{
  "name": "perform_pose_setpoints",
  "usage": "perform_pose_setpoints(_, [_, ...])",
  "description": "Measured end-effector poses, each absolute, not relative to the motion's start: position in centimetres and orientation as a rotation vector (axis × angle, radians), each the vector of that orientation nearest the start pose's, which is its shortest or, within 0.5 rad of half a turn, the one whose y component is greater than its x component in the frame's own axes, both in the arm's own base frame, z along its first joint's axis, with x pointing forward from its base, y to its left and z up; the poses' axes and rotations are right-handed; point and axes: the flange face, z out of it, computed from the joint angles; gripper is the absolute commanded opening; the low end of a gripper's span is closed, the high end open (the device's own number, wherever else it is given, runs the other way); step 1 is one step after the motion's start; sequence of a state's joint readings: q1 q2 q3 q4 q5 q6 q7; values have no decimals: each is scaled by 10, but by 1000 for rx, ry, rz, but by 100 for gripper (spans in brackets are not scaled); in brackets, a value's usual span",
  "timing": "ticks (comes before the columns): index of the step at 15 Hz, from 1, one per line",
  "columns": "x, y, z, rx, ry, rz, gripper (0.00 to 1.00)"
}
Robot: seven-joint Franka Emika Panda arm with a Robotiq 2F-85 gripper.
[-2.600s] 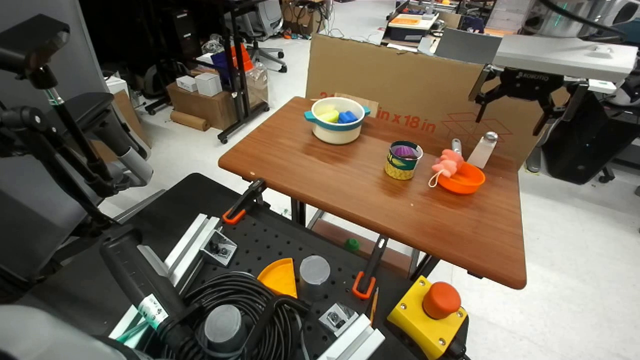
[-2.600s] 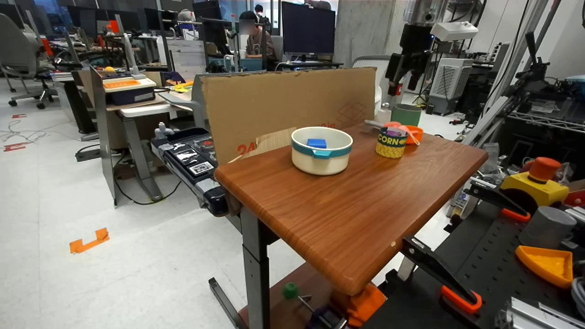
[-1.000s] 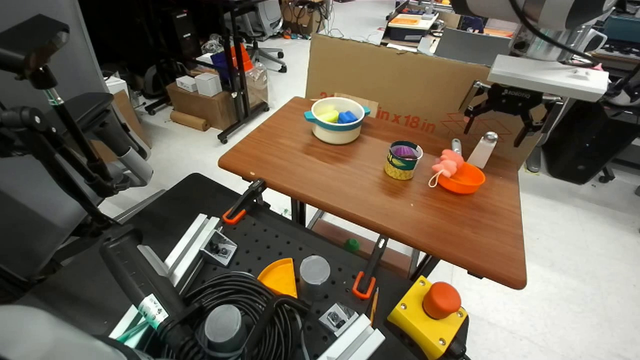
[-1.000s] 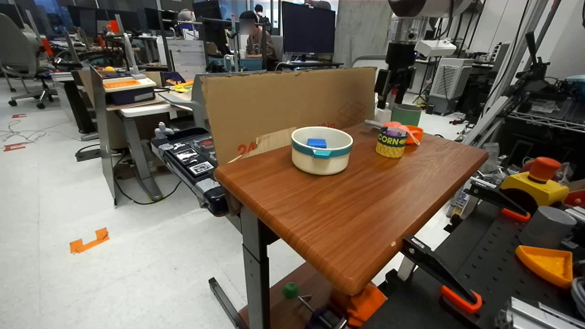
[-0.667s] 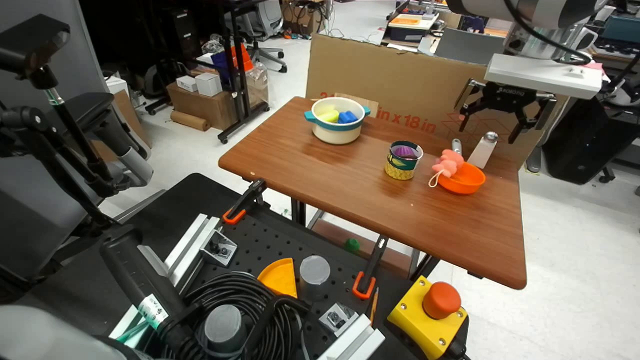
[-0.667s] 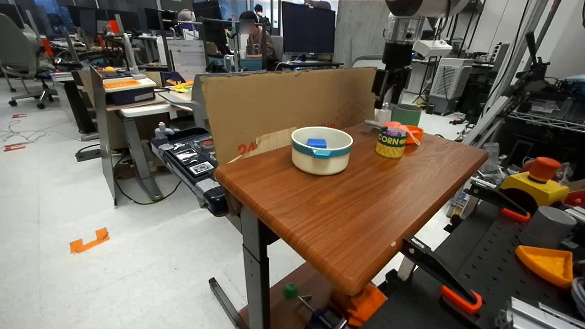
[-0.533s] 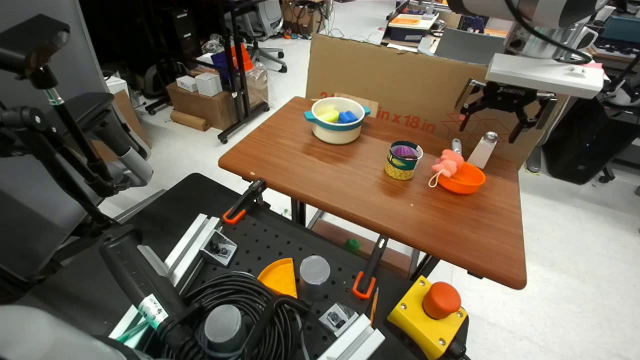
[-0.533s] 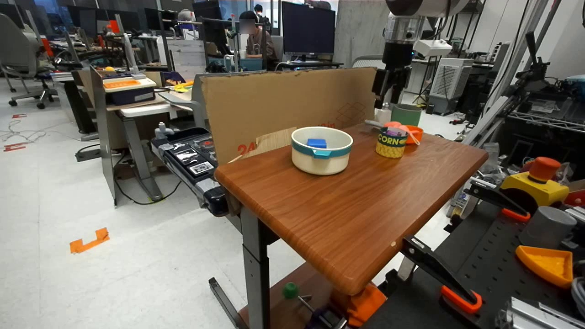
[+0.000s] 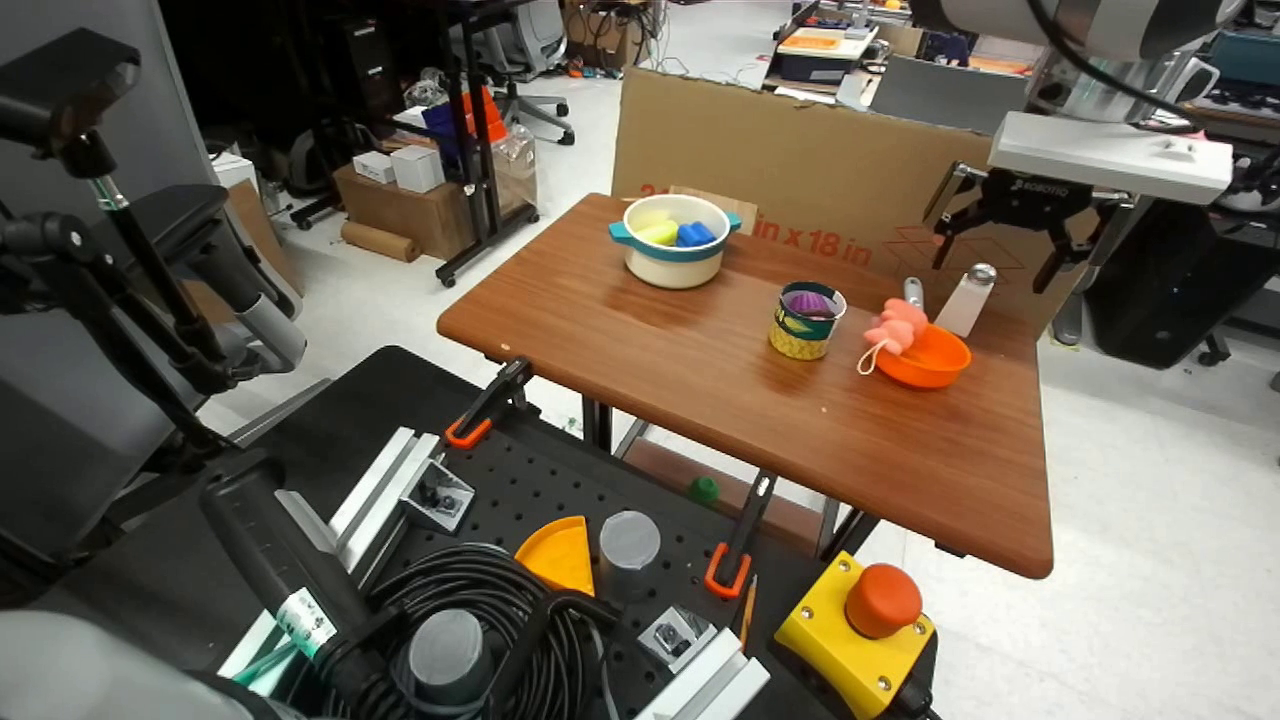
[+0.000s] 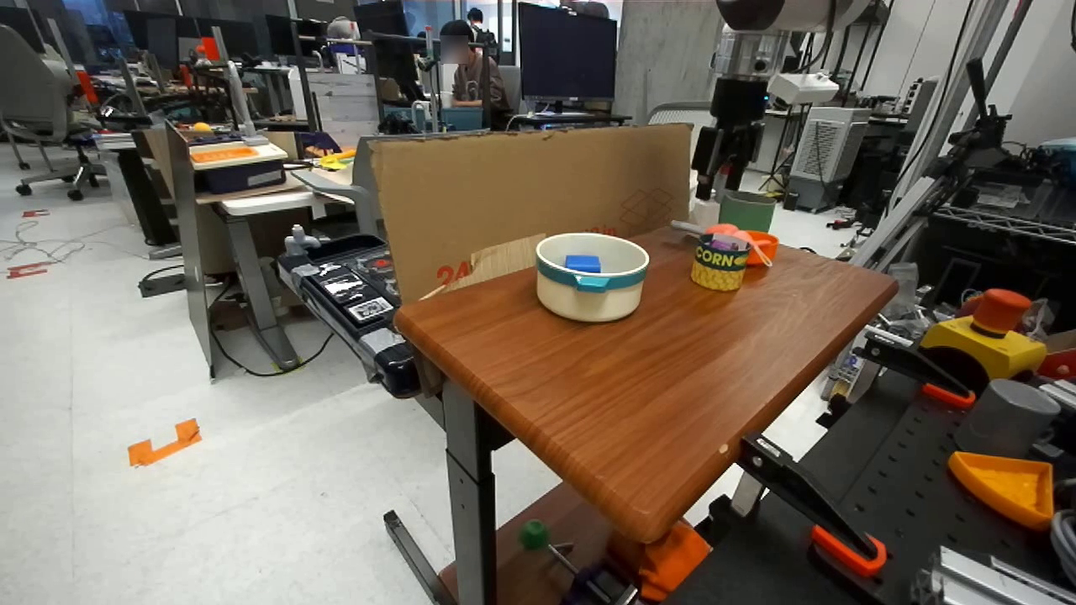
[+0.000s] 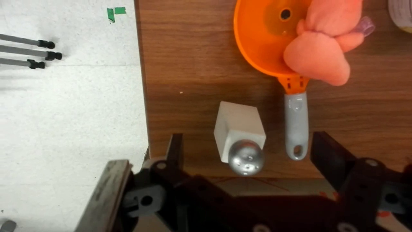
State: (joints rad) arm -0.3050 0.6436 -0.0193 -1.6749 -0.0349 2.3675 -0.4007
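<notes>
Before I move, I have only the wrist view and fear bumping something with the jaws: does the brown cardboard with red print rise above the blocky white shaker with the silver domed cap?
Observer: Yes. From the exterior, the brown cardboard panel stands upright and reaches higher than the blocky white shaker.
Operator: Does any string hang from the lumpy coral-pink toy?
Observer: Yes, a thin pale cord loop hangs from it.
Operator: And what is in the round can cut off at my picture's upper right corner?
Observer: Something purple sits inside; what it is, I can't tell.
</notes>
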Motion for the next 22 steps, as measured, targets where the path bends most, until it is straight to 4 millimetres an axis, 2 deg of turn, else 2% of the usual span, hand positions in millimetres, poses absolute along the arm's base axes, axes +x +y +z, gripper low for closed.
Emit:
perform_pose_setpoints(6, [643,-235,224,-3188,-124,-31,100])
perform_pose_setpoints(14, [642,-235,214,-3183,-123,-9,100])
perform_pose_setpoints(22, [652,-232,224,-3154,-121,-71,100])
